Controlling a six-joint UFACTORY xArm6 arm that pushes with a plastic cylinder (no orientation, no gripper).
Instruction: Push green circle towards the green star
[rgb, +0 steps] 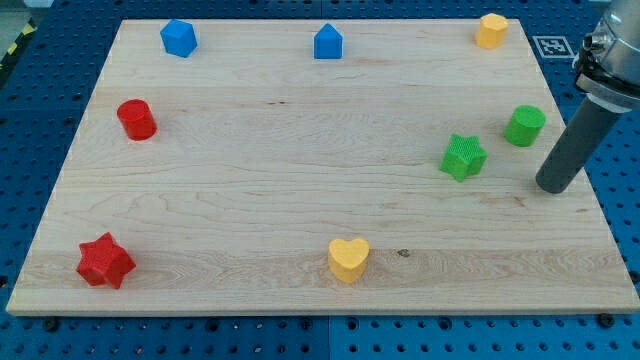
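Note:
The green circle (524, 125) stands near the board's right edge. The green star (463, 157) lies a short way to its lower left, with a small gap between them. My tip (552, 187) rests on the board below and slightly right of the green circle, to the right of the green star, touching neither. The rod rises from it toward the view's upper right.
A yellow block (491, 30) sits at the top right corner. A blue pentagon-like block (328, 42) and a blue block (178, 37) are along the top. A red cylinder (136, 119) is at left, a red star (105, 261) at bottom left, a yellow heart (348, 259) at bottom centre.

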